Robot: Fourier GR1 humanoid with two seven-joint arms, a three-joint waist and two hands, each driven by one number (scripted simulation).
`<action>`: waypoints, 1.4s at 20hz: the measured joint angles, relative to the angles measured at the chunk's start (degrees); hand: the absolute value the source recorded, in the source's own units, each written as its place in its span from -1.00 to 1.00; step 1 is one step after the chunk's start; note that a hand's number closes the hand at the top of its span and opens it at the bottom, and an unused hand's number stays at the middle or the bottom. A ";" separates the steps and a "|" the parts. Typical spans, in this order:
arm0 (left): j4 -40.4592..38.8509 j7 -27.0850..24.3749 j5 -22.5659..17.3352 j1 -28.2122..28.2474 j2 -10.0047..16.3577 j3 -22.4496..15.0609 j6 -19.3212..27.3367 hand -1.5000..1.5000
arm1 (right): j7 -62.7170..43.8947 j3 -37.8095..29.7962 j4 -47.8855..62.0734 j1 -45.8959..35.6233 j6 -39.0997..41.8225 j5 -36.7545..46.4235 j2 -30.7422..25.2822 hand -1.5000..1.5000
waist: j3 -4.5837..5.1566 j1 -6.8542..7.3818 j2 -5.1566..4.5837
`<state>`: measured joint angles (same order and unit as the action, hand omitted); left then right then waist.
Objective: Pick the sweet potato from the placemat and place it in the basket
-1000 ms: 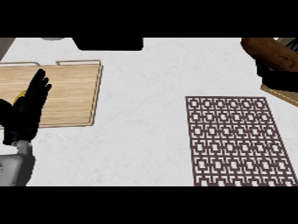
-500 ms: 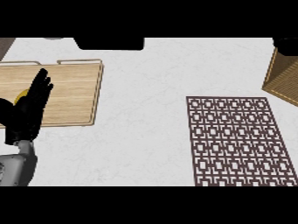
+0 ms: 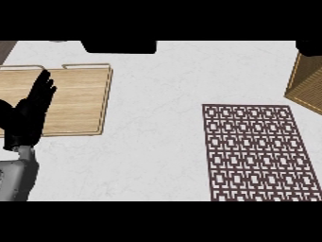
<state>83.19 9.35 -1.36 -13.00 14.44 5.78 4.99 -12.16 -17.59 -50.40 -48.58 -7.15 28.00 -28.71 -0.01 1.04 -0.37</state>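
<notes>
My left hand (image 3: pixel 25 118) rests at nine o'clock, fingers straight, thumb spread, over a wooden board (image 3: pixel 80 101). The placemat (image 3: pixel 261 151) lies at four; probably the basket (image 3: pixel 320 85) at two.

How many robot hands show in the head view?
2: the left hand, open with fingers up, at the view's left, overlapping the wooden board. The right hand is partly in view, at the top right edge.
</notes>
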 measured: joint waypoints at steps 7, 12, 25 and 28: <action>0.18 -0.34 0.88 0.07 -0.53 -0.02 0.20 0.00 | 8.47 -3.21 15.37 -4.01 -0.03 -0.60 -5.20 1.00 | -0.04 0.31 -0.10; 1.01 0.44 0.96 0.32 -0.87 0.03 0.13 0.00 | 13.87 -5.54 23.01 -5.65 2.03 -2.44 -8.06 1.00 | -0.06 0.41 -0.14; 2.32 1.01 1.73 -0.20 -1.96 -1.28 0.28 0.00 | 27.60 9.38 25.94 -5.06 -12.20 17.93 -15.42 1.00 | 0.05 1.69 -0.55; 1.01 0.58 1.77 -1.11 -1.78 -0.83 0.12 0.00 | 28.86 9.87 29.60 -7.21 -14.75 19.95 -15.44 1.00 | 0.04 1.65 -0.57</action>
<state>84.19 9.93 0.41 -14.12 12.66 4.95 5.11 16.69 -7.72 -20.80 -55.79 -21.90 47.94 -44.15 0.03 2.69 -0.94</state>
